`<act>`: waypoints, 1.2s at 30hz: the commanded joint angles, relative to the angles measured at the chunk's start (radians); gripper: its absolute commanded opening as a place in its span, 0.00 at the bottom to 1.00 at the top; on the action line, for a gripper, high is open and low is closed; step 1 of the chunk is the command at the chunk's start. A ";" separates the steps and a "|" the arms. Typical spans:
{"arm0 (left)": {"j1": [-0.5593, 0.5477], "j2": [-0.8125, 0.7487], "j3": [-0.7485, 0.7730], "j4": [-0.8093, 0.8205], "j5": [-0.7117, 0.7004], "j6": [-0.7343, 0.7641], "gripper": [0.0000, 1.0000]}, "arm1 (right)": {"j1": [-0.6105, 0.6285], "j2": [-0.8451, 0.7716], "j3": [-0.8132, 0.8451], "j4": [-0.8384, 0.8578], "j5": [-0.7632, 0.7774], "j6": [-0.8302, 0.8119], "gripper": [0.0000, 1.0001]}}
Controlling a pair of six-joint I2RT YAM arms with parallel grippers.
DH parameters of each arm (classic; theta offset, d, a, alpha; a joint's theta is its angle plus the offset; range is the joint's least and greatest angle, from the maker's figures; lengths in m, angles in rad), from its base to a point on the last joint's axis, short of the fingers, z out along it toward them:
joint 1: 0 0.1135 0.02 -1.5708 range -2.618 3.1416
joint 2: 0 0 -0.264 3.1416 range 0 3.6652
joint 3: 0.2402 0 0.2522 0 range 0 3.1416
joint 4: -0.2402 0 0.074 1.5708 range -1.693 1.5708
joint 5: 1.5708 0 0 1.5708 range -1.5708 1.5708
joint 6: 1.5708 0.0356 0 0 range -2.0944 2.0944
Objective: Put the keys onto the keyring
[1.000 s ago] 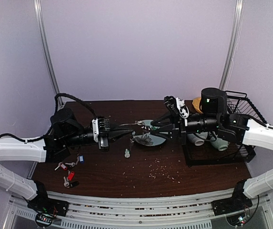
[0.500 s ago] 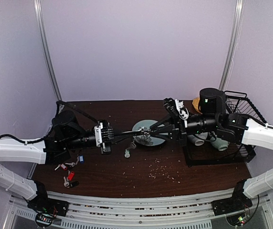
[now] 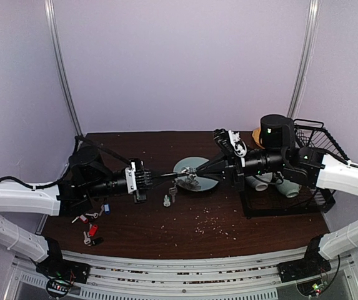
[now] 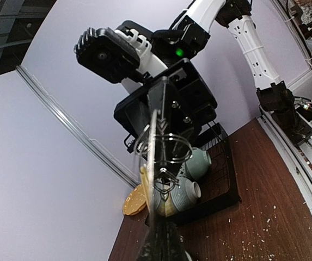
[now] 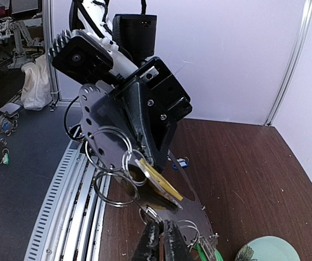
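While the left claw (image 4: 161,244) sits clamped fully shut at the bottom edge of its wrist view, the large thin grey metal loop (image 4: 153,157) rises straight out of its fingertips. It shows edge-on as a fine line up the middle of the frame. Nose to nose with it, the right claw (image 5: 159,231) has its fingers drawn almost together at the bottom of its own view. It is nipping into the bunch of small silver metal keys (image 5: 158,184), apparently by one of their split rings (image 5: 112,187), though I can't tell which one. A yellow plastic tag hangs just above those fingertips, lying against the loop.

From the overhead camera both claws meet at centre frame, held up over the round pale green plate (image 3: 185,165), and the bunch dangles beneath the meeting point. Just below and left of the plate stands a tiny clear bottle (image 3: 166,201). At lower left, loose keys (image 3: 92,226) with red and blue tags lie on the dark brown wooden table (image 3: 228,225). At the right, a black wire rack (image 3: 313,134) holds grey-green ceramic cups (image 4: 195,163).
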 commanded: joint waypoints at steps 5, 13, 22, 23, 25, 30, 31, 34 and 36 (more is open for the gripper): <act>-0.004 -0.015 -0.005 0.028 -0.041 0.018 0.00 | 0.000 -0.020 0.008 -0.007 0.047 -0.006 0.00; -0.020 -0.008 -0.085 0.168 -0.190 0.052 0.00 | -0.001 -0.013 -0.023 0.148 0.165 0.143 0.00; -0.070 0.025 -0.138 0.323 -0.392 0.167 0.00 | -0.002 0.058 -0.013 0.210 0.199 0.273 0.00; -0.071 0.026 -0.138 0.327 -0.393 0.173 0.00 | -0.001 0.056 -0.019 0.241 0.184 0.285 0.00; -0.078 0.038 -0.135 0.320 -0.399 0.201 0.00 | -0.004 0.054 -0.033 0.293 0.174 0.322 0.00; -0.091 0.069 -0.132 0.334 -0.444 0.248 0.00 | -0.003 0.092 -0.038 0.380 0.121 0.413 0.00; -0.096 0.073 -0.133 0.340 -0.454 0.254 0.00 | -0.003 0.098 -0.041 0.392 0.114 0.421 0.00; -0.110 0.088 -0.132 0.362 -0.471 0.267 0.00 | -0.003 0.102 -0.064 0.434 0.116 0.433 0.00; -0.113 0.088 -0.135 0.392 -0.471 0.231 0.00 | -0.003 0.093 -0.084 0.462 0.100 0.424 0.00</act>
